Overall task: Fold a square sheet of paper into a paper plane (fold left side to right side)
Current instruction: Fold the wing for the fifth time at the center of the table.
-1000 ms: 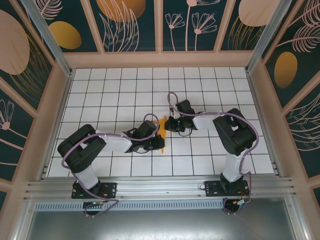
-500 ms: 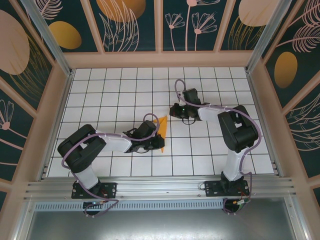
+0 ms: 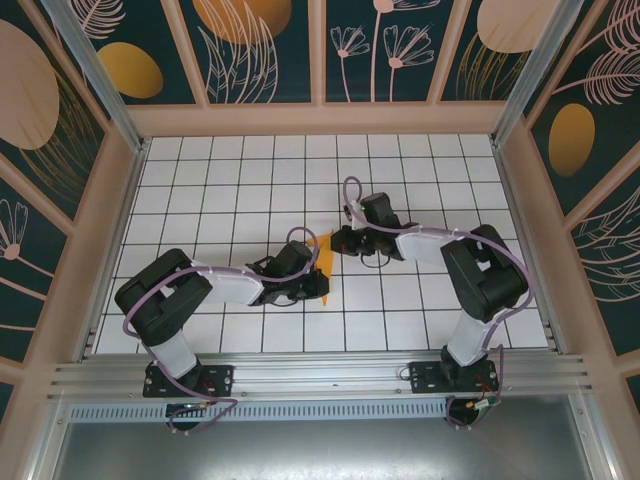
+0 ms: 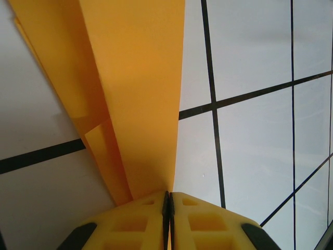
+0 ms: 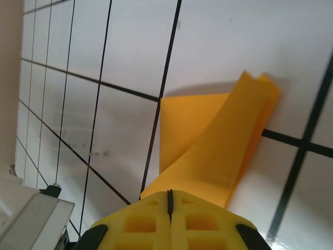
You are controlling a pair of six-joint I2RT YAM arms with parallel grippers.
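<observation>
Mid-table, we see the orange sheet (image 3: 322, 255) part-folded, long axis 12-to-6; left gripper (image 4: 168, 200) pinches its 6 o'clock end; right gripper (image 5: 169, 194), fingers pressed together, sits at the 12 o'clock tip, approaching from 2 o'clock; we judge it nearer the next crease.

You're looking at a white tiled worktop (image 3: 220, 190) with a black grid; faint scuff marks (image 5: 98, 152) on one tile in the right wrist view. Dark teal wall panels (image 3: 260, 50) with leaf and flower prints on three sides, aluminium rail (image 3: 320, 372) along the near edge
</observation>
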